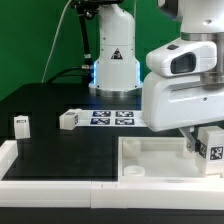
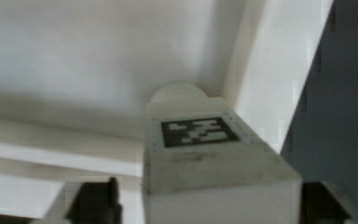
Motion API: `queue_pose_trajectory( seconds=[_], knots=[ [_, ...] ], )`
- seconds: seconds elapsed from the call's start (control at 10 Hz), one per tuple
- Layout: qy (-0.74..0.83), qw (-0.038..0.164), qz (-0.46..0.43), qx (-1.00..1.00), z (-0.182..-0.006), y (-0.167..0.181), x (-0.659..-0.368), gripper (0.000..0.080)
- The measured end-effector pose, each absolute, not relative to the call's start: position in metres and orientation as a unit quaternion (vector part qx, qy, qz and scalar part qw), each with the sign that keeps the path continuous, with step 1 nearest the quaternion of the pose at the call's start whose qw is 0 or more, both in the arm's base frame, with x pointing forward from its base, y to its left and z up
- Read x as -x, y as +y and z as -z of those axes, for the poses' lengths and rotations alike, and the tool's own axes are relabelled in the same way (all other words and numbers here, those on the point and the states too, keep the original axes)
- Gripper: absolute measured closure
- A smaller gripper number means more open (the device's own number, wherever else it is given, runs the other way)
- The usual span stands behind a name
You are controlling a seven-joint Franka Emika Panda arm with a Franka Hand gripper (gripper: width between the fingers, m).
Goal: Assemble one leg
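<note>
My gripper (image 1: 201, 146) is closing on a leg (image 1: 210, 143), a chunky white block with a black-and-white tag, over the right part of the large white panel (image 1: 150, 160). In the wrist view the leg (image 2: 202, 150) stands between my two dark fingers (image 2: 98, 203), tag facing the camera, with my gripper (image 2: 211, 208) not yet closed on its sides. The white panel (image 2: 78, 70) lies beneath it, its raised edge running past the leg's tip. I cannot tell whether the leg touches the panel.
Two more loose legs (image 1: 21, 124) (image 1: 68, 119) lie on the black table at the exterior view's left. The marker board (image 1: 112, 117) lies behind the panel. The robot base (image 1: 112, 60) stands at the back. A round socket (image 1: 134, 171) shows on the panel's front.
</note>
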State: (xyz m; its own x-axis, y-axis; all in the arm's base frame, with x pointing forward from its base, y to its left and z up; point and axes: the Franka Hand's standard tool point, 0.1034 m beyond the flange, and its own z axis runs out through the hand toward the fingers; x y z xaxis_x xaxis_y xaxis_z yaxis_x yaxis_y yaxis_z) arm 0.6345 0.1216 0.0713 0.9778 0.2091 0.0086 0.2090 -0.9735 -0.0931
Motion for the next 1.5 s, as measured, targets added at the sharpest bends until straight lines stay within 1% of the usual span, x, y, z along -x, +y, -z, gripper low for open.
queue_pose_trajectory(
  seconds=[0.1, 0.2, 0.4, 0.5, 0.6, 0.8, 1.3, 1.5],
  knots=[
    [-0.105, 0.046, -0.001, 0.993, -0.0713, 0.1209, -0.6347, 0.0405],
    [-0.098, 0.047, -0.001, 0.994, -0.0713, 0.1206, -0.6347, 0.0509],
    [-0.079, 0.047, -0.002, 0.996, -0.0713, 0.1205, -0.6347, 0.0509],
    [-0.033, 0.048, -0.004, 0.998, -0.0713, 0.1201, -0.6348, 0.0509],
    [0.047, 0.048, -0.008, 0.998, -0.0711, 0.1188, -0.6351, 0.0509],
    [0.174, 0.055, -0.015, 0.983, -0.0701, 0.1167, -0.6355, 0.0509],
    [0.454, 0.046, -0.031, 0.889, -0.0693, 0.1152, -0.6352, 0.0509],
    [0.519, 0.046, -0.036, 0.853, -0.0696, 0.1146, -0.6356, 0.0508]
  ],
)
